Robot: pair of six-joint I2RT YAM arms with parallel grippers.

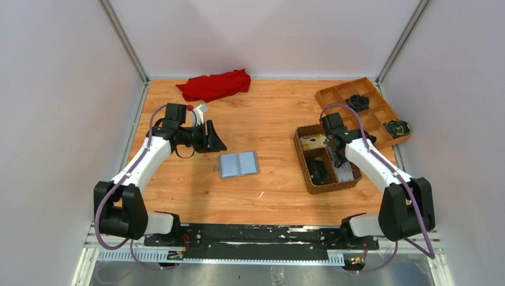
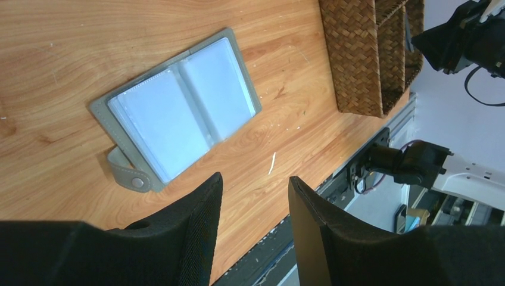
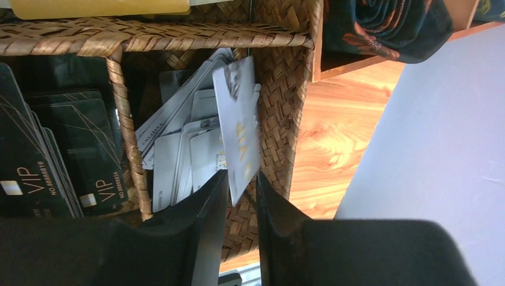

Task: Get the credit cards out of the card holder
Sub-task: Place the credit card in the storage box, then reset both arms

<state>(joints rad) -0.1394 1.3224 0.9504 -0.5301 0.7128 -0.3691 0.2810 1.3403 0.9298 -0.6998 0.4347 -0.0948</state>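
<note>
Over the woven basket (image 3: pixel 292 107), the right gripper (image 3: pixel 242 179) holds its jaws a crack apart, the corner of a pale card (image 3: pixel 238 119) seemingly loose between them — a skewed lift could snag it and flip it over the rim — while the left gripper (image 2: pixel 255 185) hangs open, empty, near the card holder (image 1: pixel 239 164) spread on the table (image 1: pixel 268 119).

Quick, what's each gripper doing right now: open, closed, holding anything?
Left gripper: open, holding nothing.
Right gripper: jaws narrowly apart around a white card; whether it grips the card cannot be told.
</note>
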